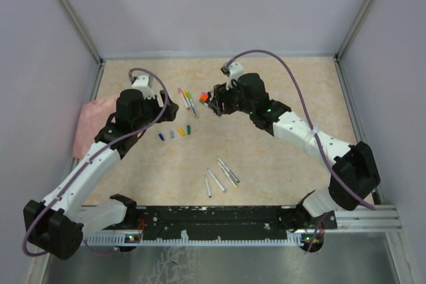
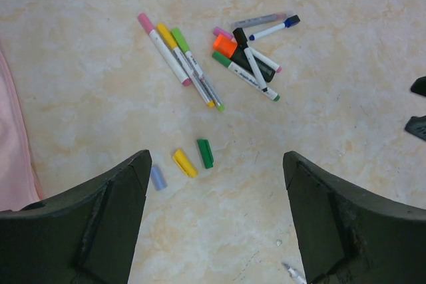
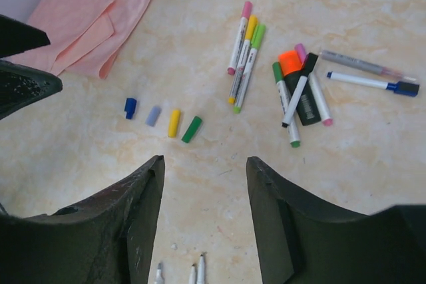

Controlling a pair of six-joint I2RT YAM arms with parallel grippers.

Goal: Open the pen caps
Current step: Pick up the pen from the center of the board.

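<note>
Left tool (image 2: 214, 214), right tool (image 3: 203, 221) spread, caps (image 3: 174, 123) loose

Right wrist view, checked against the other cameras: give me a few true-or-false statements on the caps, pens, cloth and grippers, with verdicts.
1. Four loose caps lie in a row, blue, grey, yellow and green. True.
2. The right gripper is closed on a pen. False: it is open with nothing between its fingers.
3. The pink cloth covers the loose caps. False: it lies apart from them, and they are fully in view.
4. The three pens with pink, yellow and green ends lie side by side. True.
5. The left gripper is open and empty. True.
</note>
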